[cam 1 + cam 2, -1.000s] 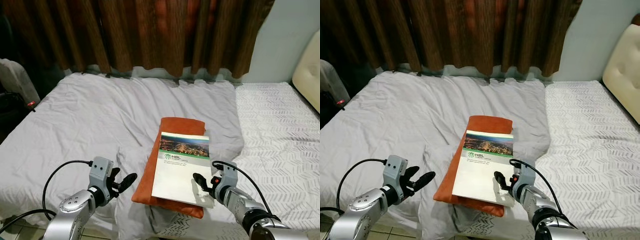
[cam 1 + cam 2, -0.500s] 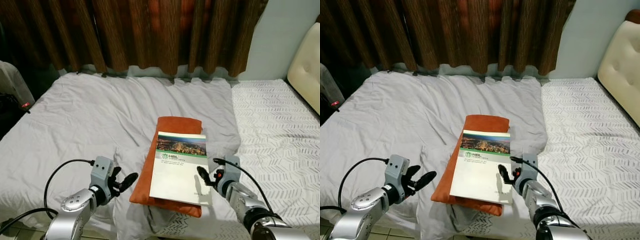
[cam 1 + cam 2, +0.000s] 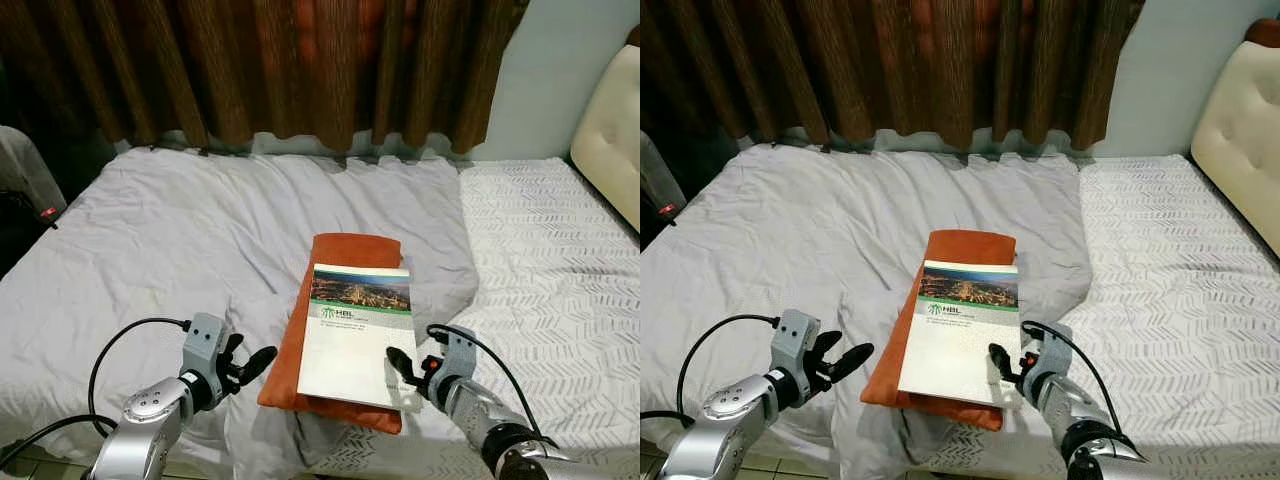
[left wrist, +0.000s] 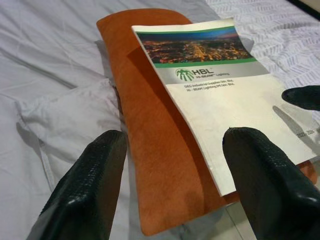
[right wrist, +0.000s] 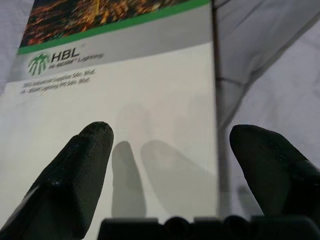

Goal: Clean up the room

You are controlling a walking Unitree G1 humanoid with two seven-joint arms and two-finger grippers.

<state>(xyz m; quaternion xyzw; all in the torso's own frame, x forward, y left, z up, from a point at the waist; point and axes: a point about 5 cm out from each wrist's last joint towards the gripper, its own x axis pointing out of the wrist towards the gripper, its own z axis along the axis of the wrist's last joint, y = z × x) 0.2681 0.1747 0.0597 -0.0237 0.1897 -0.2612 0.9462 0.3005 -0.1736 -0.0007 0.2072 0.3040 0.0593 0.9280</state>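
A white booklet [image 3: 353, 335] with a city photo and a green stripe on its cover lies on a flat orange cushion [image 3: 340, 250] in the middle of the bed. My right gripper [image 3: 403, 366] is open at the booklet's near right corner, one finger over the cover [image 5: 150, 100] and the other over the sheet. My left gripper [image 3: 250, 362] is open and hovers left of the cushion's near edge [image 4: 150, 165], touching nothing.
The bed has a wrinkled grey sheet [image 3: 160, 240] on the left and a white patterned cover [image 3: 560, 260] on the right. Brown curtains [image 3: 280, 60] hang behind. A cream padded headboard [image 3: 610, 130] stands at the far right. A dark object [image 3: 25, 190] stands at the bed's left.
The camera has shifted, so the scene sits slightly higher and left in the picture. My right gripper stays at the booklet's near right corner. The left gripper holds its place.
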